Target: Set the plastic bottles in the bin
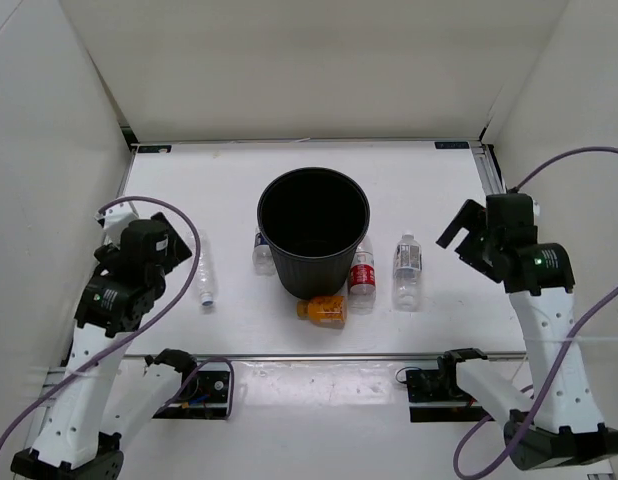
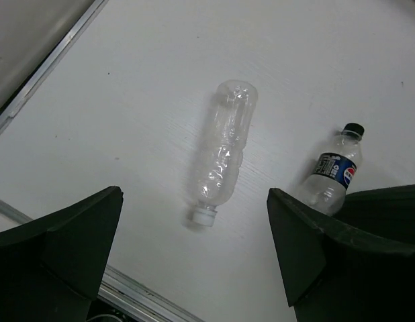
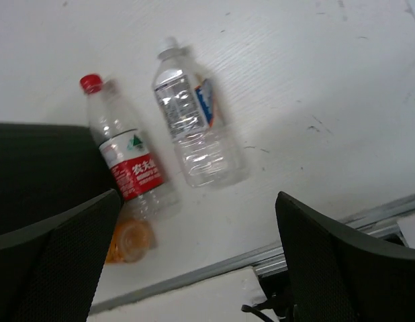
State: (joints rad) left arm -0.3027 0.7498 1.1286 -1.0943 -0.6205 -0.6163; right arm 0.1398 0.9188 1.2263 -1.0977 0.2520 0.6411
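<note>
while both jaws gape, bottles [image 1: 362,275] hug the bin [image 1: 311,268], seemingly touching its wall.

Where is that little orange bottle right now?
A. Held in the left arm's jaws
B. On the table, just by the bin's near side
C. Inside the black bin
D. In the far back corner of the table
B: the orange bottle lies on the table right at the foot of the bin, on the side nearest the arms, and nothing is holding it.
</note>
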